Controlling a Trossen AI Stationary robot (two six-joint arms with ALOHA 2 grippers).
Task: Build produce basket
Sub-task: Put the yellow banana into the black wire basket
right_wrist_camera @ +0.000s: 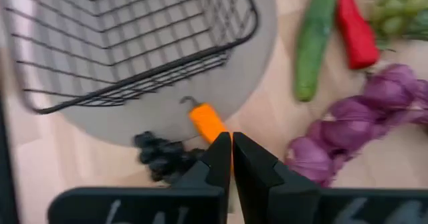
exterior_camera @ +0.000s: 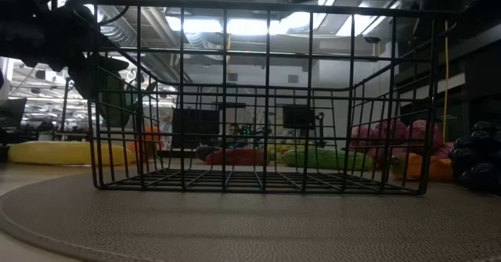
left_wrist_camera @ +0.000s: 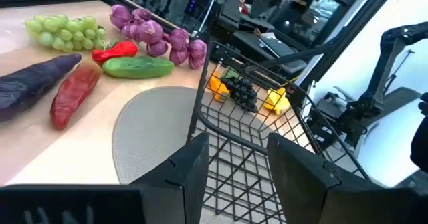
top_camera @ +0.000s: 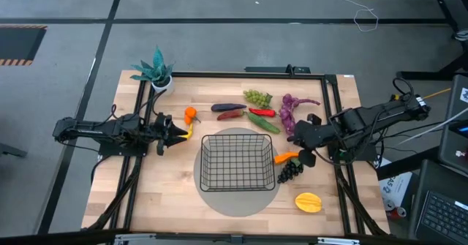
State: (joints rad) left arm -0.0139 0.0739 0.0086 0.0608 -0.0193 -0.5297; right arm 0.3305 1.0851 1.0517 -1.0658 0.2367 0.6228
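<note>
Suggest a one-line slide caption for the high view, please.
Empty basket on a round mat, produce scattered around it, left pincer open, right pincer shut above the carrot.

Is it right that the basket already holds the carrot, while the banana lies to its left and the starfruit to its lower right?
Not quite. The basket is empty; the carrot lies on the table just outside its right side, next to the dark grapes. The high view shows this. The banana is indeed to its left and the starfruit to its lower right.
</note>
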